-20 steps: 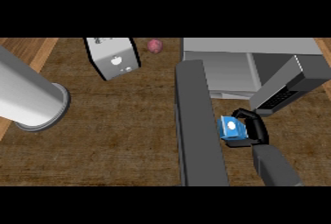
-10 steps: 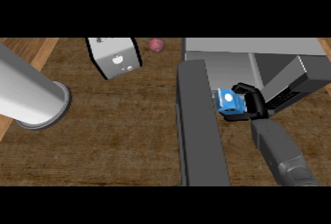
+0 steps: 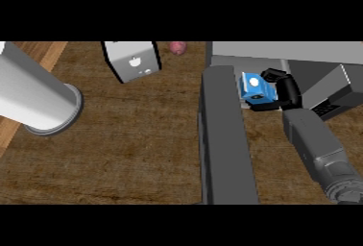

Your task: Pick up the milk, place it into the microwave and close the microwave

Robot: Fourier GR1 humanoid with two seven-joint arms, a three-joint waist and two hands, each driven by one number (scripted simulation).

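the right hand (image 3: 285, 92) has its black fingers curled round the blue milk carton (image 3: 253, 87) and holds it at the mouth of the microwave (image 3: 297, 50), just beside the inner face of the open door (image 3: 225, 144), which stretches as a long dark grey slab toward the near edge of the wooden worktop (image 3: 127, 149); if the carton already rests on the microwave floor, i cannot tell. well apart on the left, 1 pale box with a small logo (image 3: 133, 60) stands near a small pink object (image 3: 177, 46), and a big pale grey cylinder (image 3: 32, 89) crosses the left side.
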